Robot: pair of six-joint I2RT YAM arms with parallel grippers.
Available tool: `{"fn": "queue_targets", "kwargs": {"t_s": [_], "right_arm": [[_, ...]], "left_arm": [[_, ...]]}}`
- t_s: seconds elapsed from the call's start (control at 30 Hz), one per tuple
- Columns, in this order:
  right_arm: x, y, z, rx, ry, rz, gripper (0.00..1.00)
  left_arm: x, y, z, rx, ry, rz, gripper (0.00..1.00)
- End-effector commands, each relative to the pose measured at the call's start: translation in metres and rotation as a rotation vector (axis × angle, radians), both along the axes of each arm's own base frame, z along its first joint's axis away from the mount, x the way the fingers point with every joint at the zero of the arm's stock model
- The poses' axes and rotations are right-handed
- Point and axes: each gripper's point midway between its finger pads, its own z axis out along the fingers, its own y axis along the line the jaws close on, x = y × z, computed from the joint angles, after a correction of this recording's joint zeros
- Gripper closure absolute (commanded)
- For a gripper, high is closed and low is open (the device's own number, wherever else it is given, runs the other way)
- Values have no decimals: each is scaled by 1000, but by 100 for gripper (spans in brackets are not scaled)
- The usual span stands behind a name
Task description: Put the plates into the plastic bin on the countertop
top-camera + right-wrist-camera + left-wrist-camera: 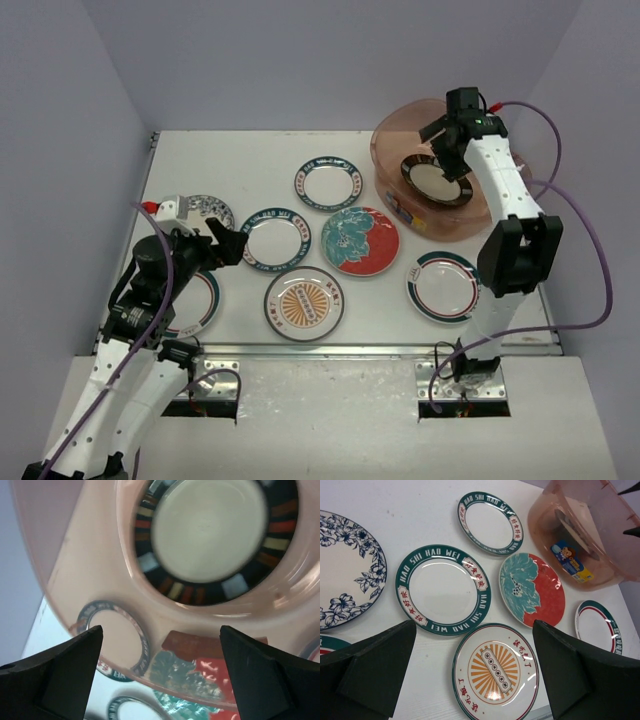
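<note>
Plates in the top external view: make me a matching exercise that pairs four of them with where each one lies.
Plates
1. black-gold plate
2. orange-centred plate
3. blue floral plate
4. red-teal floral plate

Places
A. farthest left of the four
B. inside the plastic bin
C. mid-countertop, just left of the plastic bin
D. closest of the four to the near edge

Pairs: 1-B; 2-D; 3-A; 4-C
</note>
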Motion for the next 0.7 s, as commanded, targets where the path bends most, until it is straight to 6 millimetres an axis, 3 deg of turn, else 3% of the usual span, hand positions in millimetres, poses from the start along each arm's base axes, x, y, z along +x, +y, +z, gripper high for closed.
{"fn": "queue_targets", "kwargs": {"t_s": [0.0,0.03,0.13,0.23,0.33,0.43,0.57,0.67], "right_arm": [[-51,75,73,-153,-311,438,1],[-68,91,60,-162,-315,517,1],[-115,120,77,-87,-463,640,5],[-159,133,32,-1,-412,686,5],[-189,135,6,70,-420,693,5],[-205,127,-28,86,-387,654,4],[-209,122,-68,84,-319,633,4],[-206,125,-80,108,-308,617,4]], "left_arm": [[7,4,10,17,-5,30,0],[7,5,11,21,-1,34,0],[7,11,16,32,-13,63,0],[4,12,16,23,-36,65,0],[3,5,16,2,-57,30,0],[1,1,16,-6,-58,7,0],[-2,0,20,-15,-78,-3,0],[-4,0,22,-19,-89,-7,0]]}}
